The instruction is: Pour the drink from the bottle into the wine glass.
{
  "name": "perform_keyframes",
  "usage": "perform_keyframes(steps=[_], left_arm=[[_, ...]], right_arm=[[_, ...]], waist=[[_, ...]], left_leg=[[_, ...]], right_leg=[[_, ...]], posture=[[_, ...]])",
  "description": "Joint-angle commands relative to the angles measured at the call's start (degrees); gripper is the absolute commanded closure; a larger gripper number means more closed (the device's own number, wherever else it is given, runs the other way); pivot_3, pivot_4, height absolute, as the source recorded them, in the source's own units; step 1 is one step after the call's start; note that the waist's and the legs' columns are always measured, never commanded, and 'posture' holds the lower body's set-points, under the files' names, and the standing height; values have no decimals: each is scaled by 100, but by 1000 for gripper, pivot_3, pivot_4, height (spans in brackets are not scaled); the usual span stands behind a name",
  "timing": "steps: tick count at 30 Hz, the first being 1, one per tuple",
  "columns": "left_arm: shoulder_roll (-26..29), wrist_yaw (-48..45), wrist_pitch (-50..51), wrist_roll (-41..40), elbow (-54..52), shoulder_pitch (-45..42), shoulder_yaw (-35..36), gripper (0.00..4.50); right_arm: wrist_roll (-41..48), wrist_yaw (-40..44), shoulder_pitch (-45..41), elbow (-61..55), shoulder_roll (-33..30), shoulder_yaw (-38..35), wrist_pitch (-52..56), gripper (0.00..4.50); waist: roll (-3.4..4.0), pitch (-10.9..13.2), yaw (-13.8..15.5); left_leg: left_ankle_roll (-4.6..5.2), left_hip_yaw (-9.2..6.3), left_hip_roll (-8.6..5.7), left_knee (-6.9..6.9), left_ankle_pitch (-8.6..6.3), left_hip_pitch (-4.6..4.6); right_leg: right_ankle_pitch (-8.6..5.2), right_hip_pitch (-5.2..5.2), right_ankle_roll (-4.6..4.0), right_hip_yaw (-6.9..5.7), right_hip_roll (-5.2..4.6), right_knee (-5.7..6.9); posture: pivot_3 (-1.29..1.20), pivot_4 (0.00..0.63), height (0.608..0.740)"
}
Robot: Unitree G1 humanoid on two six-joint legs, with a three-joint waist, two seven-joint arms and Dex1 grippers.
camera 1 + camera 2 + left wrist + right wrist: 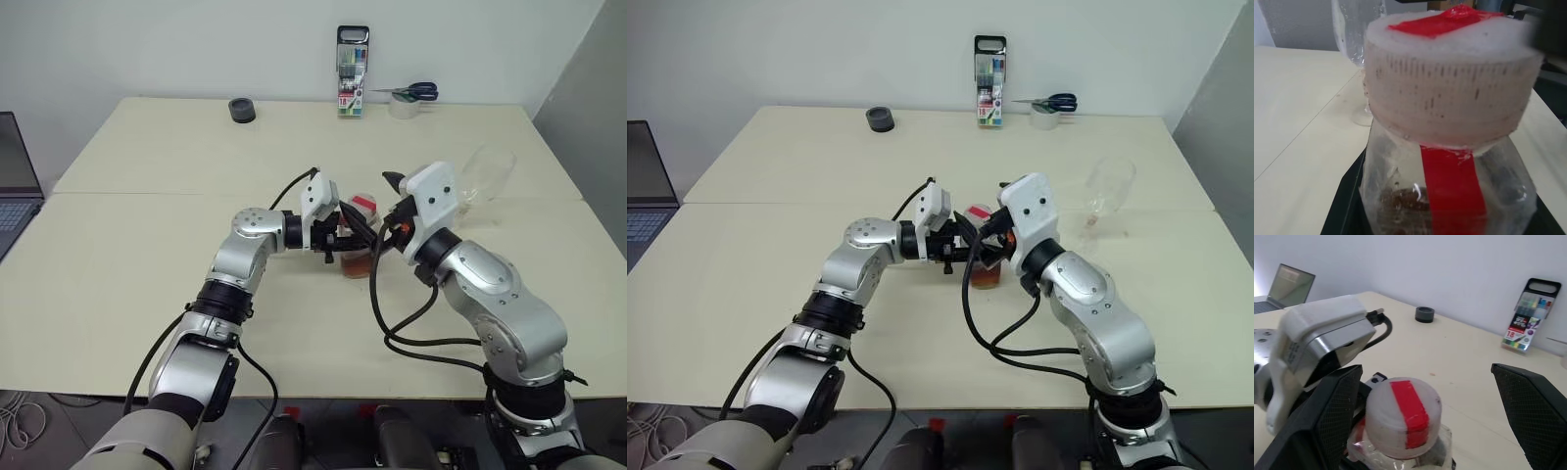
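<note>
At the middle of the table my left gripper (343, 235) is shut on the body of the small clear bottle (360, 245), holding it upright. A whitish cap (1400, 413) with a red strip tops the bottle. The reddish-brown drink (1405, 200) lies low inside it. My right gripper (1425, 377) is open, with one finger on each side of the cap and apart from it. The clear wine glass (487, 174) stands on the table to the right of the bottle, beyond my right wrist.
A clear case of coloured markers (352, 70) stands at the table's far edge, with scissors on a tape roll (407, 98) to its right. A small black round object (242, 110) lies far left. A laptop (15, 186) sits at the left edge.
</note>
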Motion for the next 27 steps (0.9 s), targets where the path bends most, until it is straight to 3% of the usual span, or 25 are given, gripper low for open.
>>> perform_keyframes(steps=[1,9,11,13,19,22,27], left_arm=[[-15,-10,-170,-10,-103,-193,42,2756],[-2,-15,-241,39,-50,-209,38,2756],[6,-27,-244,49,-55,-201,42,2756],[18,-40,-248,63,-62,-189,44,2756],[51,-72,-254,81,-83,-159,34,2757],[74,-155,-263,83,-83,-163,2,2757],[167,-456,-357,94,-33,-225,-45,2759]], right_arm=[[-118,-151,52,-225,145,97,-42,0],[-384,-362,30,70,466,125,-260,0],[-439,-353,27,112,499,138,-318,593],[-463,-317,54,122,525,156,-361,788],[-410,-120,167,120,491,264,-485,2628],[-223,479,207,286,238,322,-808,2621],[565,2850,-312,1330,-902,-17,-1725,2621]], waist=[[0,0,-8],[1,0,-10],[1,-1,-10],[1,-1,-11],[1,-1,-11],[1,-1,-11],[1,0,-14]], left_leg=[[0,-3,-1,-1,0,0],[0,-33,-11,-1,0,-2],[0,-35,-14,-1,0,-2],[0,-37,-16,-1,0,-2],[1,-53,-37,-1,1,-3],[1,-63,-44,-1,2,-3],[6,-52,-50,2,2,-1]], right_leg=[[0,0,0,-3,0,0],[0,2,0,-14,-3,1],[0,3,0,-15,-3,2],[0,3,0,-16,-5,3],[0,4,0,-20,-22,4],[0,7,0,-22,-27,2],[0,15,0,-26,-29,-2]], posture=[[0,150,740],[0,150,740],[0,150,740],[0,150,740],[0,150,740],[0,150,740],[0,150,740]])
